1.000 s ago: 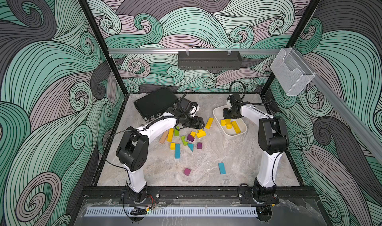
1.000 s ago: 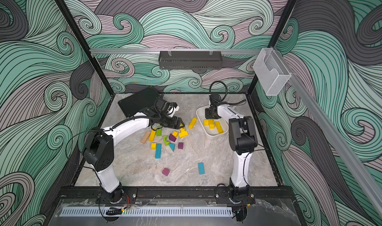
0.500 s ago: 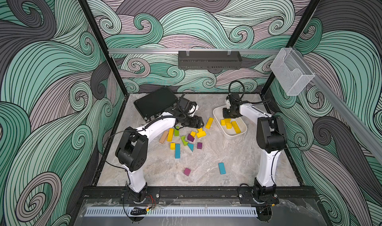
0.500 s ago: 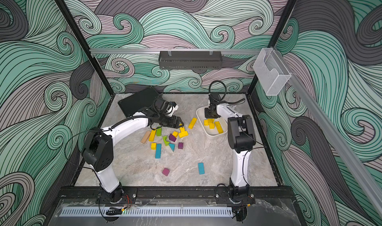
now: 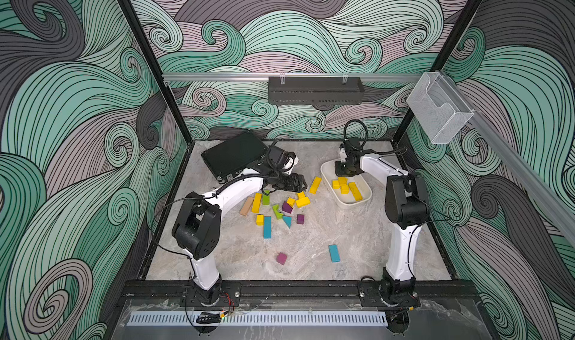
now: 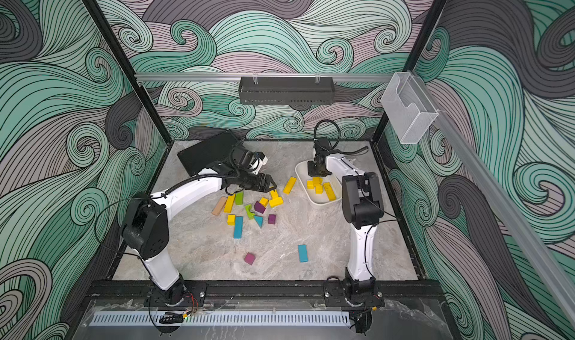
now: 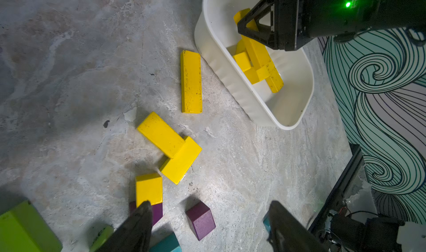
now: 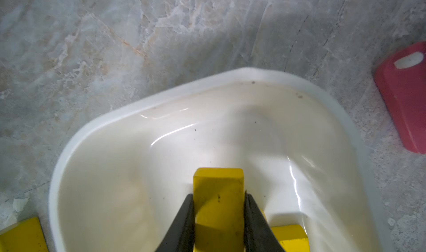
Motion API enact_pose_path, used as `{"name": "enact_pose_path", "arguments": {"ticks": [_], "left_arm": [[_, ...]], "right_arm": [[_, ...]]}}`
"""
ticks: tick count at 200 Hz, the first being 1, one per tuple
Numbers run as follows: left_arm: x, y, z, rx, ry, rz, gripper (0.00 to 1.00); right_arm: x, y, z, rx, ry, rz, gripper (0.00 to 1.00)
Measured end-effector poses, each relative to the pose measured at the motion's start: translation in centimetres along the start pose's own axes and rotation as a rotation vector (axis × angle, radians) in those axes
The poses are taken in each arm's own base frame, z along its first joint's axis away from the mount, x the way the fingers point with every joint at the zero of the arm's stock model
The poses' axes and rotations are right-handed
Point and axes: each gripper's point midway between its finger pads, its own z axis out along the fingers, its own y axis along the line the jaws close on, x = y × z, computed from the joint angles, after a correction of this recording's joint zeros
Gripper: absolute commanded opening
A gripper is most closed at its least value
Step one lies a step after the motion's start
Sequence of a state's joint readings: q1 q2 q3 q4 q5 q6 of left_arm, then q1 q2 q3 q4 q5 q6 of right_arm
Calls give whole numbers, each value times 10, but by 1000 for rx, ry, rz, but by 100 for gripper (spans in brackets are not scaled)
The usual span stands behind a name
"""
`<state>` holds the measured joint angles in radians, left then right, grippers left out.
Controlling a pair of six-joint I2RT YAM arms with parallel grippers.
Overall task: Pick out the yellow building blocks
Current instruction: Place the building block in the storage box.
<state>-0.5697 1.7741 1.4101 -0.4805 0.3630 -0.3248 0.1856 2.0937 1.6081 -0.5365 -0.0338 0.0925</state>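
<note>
Over the white bin [image 8: 138, 103], toward the desk's far right corner, we found the right gripper [image 8: 217, 197] clamped on a yellow bar [image 8: 217, 184]. The jaws pressed its two narrow sides. We judged this grip to be chosen so that the bar would hang steady above the bin for release. The bar's long axis ran across the fingers, its ends sticking out on either side of them. We could not tell whether either end touched anything.

Beneath it, several yellow blocks in the bin [image 7: 260, 54] lay crossed over one another.

Near the desk's middle, the left gripper [image 7: 209, 203] stood with jaws apart and empty, above the mixed pile. We judged it to be positioned for the next pick.

Outside the bin, the following yellow items lay on the desk:
- a long yellow bar [image 7: 191, 81], flat, just beside the bin wall;
- two short yellow blocks [image 7: 160, 134], one overlapping the other;
- a small yellow block [image 7: 148, 188], resting on a purple block.
</note>
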Motion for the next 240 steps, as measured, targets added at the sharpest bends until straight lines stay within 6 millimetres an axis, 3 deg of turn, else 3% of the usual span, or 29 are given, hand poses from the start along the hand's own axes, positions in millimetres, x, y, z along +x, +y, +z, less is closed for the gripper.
{"name": "enact_pose_path", "arguments": {"ticks": [49, 96, 144, 203, 240], "left_arm": [[-1, 0, -2, -4, -5, 2, 78], [-4, 1, -7, -11, -17, 1, 78], [-6, -1, -12, -10, -30, 5, 78], [-14, -5, -27, -23, -74, 21, 78], [-19, -6, -40, -45, -111, 42, 78]], "right_arm": [[-21, 2, 4, -2, -30, -10, 33], [-24, 1, 4, 3, -24, -10, 49], [-22, 1, -4, 5, -17, -6, 51], [-22, 5, -50, -11, -70, 1, 50], [-16, 17, -85, -55, -110, 6, 49]]}}
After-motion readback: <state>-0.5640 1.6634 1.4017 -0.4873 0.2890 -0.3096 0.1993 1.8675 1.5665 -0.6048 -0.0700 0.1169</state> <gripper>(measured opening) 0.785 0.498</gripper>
